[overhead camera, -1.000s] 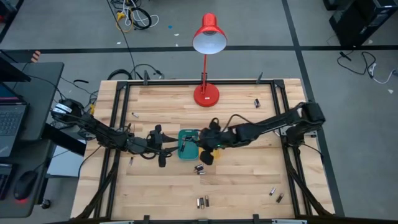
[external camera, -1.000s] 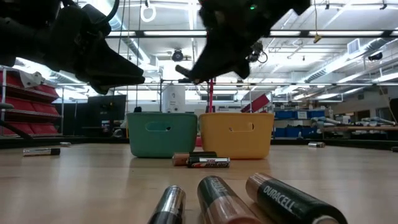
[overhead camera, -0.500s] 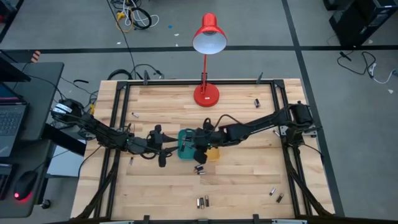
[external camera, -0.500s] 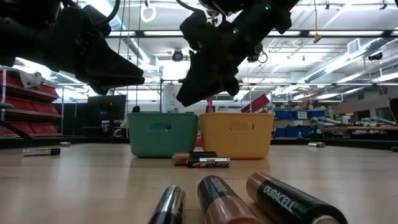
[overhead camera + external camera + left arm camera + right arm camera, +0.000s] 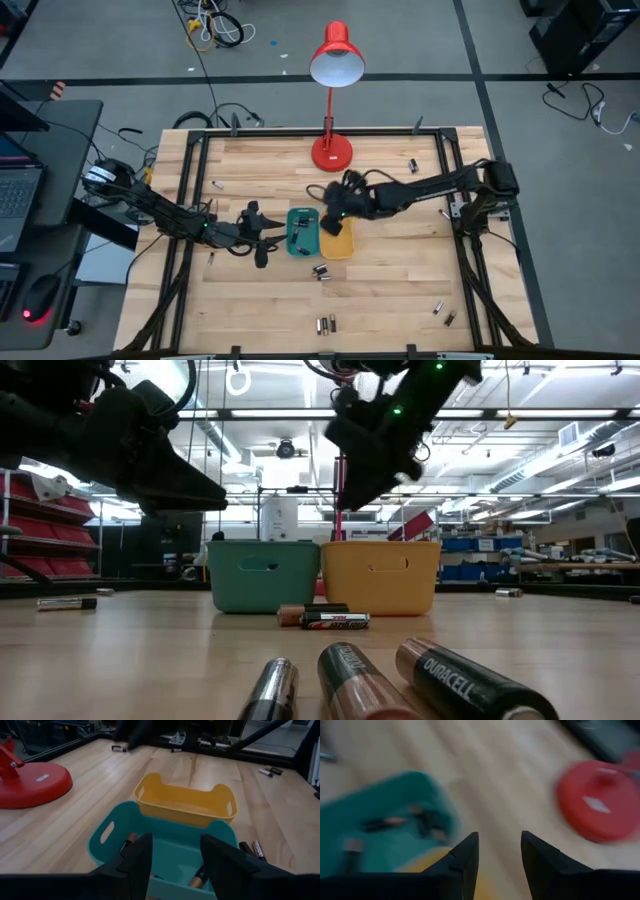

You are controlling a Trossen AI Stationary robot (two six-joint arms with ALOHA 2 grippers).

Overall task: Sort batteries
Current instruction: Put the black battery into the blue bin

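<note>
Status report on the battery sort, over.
Right tool open, empty, above the teal bin and yellow bin. Left tool open, empty, at the teal bin. Batteries loose on the table. Red lamp close behind the right arm.

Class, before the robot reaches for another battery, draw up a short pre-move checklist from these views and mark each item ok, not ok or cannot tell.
1. Right hand empty, fingers parted with nothing between: ok.
2. Left hand empty, fingers parted over the teal bin: ok.
3. Both bins upright, yellow bin touching the teal one side by side: ok.
4. Loose batteries reachable on the table in front of the bins: ok.
5. Red lamp base clear of the right arm: cannot tell, they look close from above.
6. Teal bin contents correctly sorted by size: cannot tell.
</note>
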